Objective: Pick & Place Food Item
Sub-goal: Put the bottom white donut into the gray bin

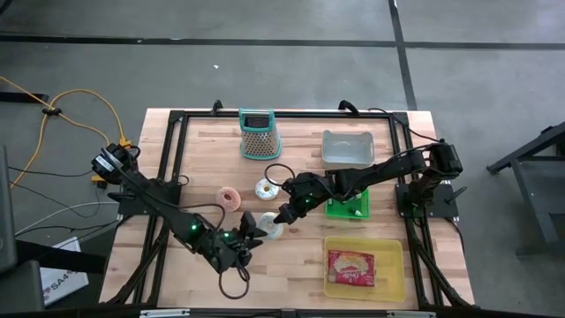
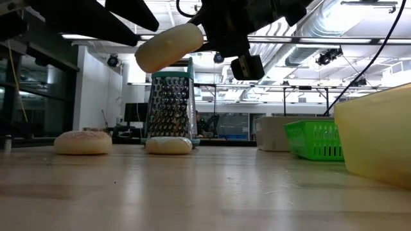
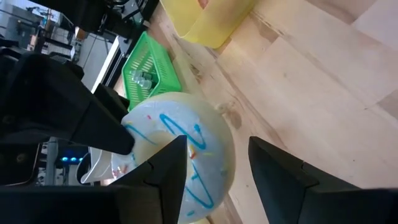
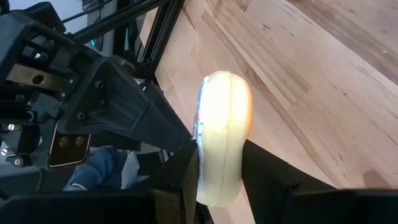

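A white-iced donut with blue stripes (image 3: 186,140) hangs above the table near its front middle, also seen in the low view (image 2: 170,46). My right gripper (image 4: 221,177) is shut on it, reaching in from the table's right (image 1: 282,215). My left gripper (image 3: 217,168) stands open close by on the donut's left (image 1: 252,231). One of its fingers (image 3: 165,168) overlaps the iced face. My right gripper pinches the donut between its two fingers, one on the iced face (image 4: 200,134) and one on the plain underside (image 4: 244,134), near the rim. The fingers slant down from the table's right. The donut is tilted, nearer flat than on edge, lifted clear of the table. My left gripper's one finger lies in front of the donut's icing (image 3: 186,155); I cannot tell whether it touches.
A pink donut (image 1: 229,196) and a white donut (image 1: 266,187) lie on the table behind. A metal grater (image 1: 259,134) and a grey bin (image 1: 347,147) stand at the back. A green basket (image 1: 347,206) and a yellow tray (image 1: 393,265) holding a red packet (image 1: 351,268) are on the right.
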Action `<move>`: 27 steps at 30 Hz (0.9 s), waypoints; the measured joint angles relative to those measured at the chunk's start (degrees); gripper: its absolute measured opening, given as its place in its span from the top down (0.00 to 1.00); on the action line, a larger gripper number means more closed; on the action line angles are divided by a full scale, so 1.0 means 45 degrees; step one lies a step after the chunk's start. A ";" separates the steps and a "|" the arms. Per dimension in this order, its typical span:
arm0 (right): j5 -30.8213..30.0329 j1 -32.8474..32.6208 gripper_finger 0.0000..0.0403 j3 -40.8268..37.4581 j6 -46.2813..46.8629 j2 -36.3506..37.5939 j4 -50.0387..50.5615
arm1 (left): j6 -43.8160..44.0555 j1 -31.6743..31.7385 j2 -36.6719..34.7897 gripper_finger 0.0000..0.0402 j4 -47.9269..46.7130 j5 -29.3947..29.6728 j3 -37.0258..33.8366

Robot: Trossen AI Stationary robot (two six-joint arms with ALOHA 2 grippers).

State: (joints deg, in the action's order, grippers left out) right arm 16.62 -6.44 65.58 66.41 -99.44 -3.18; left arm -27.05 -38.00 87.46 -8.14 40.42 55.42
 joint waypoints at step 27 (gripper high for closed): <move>-0.0681 0.3565 0.74 0.0005 -0.3714 0.3140 0.5880 | 0.1429 -0.0373 0.0000 0.59 -0.0067 0.0063 0.0001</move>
State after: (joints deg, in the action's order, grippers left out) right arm 13.56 9.61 65.61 49.70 -85.31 23.28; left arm -20.62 -39.67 87.46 -8.44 40.71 55.42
